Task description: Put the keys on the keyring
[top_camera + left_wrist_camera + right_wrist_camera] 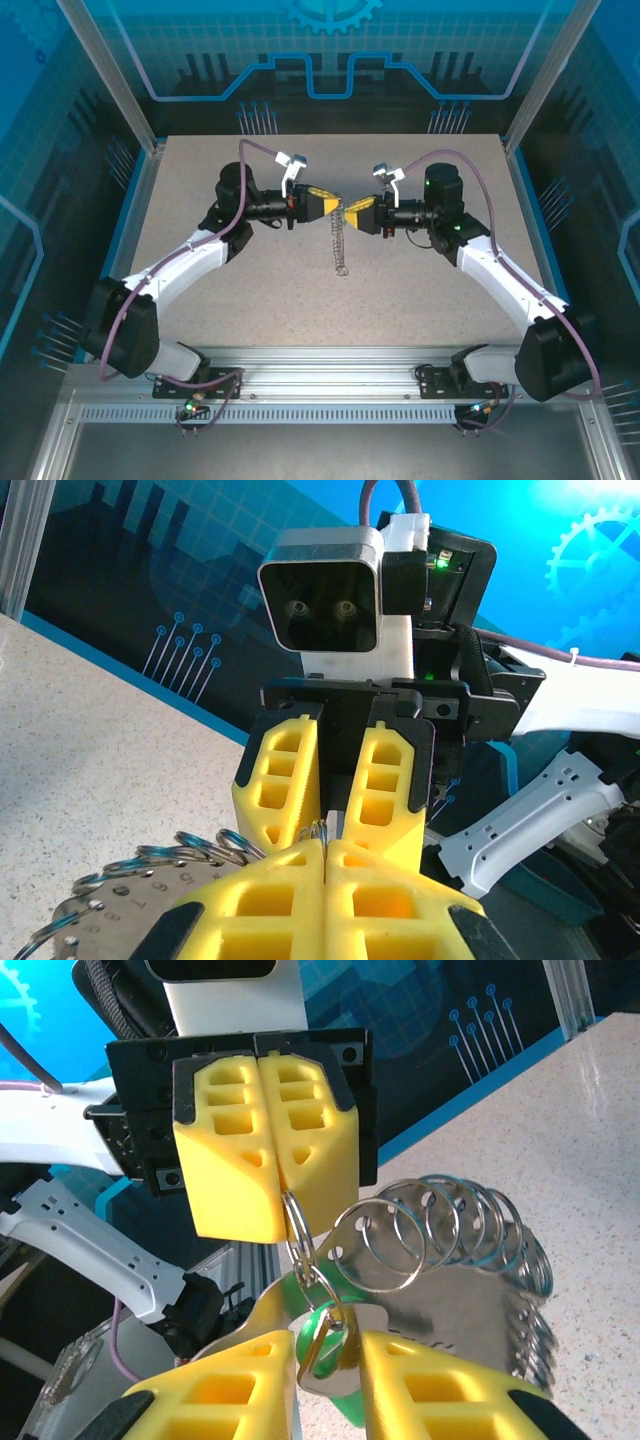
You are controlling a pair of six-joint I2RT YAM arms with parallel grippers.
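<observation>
— The speckled beige table top (250,290) looks matt and finely grainy.
— The blocky yellow fingers (235,1150) are matt moulded plastic, smooth-faced.
— The keyring of silvery wire loops (440,1220) is polished metal, bright and smooth; its flat plates look duller.
— And the small green key tag (305,1330) is glossy plastic.

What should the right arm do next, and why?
Probably nudge the right gripper toward the left gripper, feeding the key onto the keyring. The shut left gripper pinches one small ring, and the green-tagged key sits just below it between the right gripper's fingers; whether it is threaded yet is unclear.
</observation>
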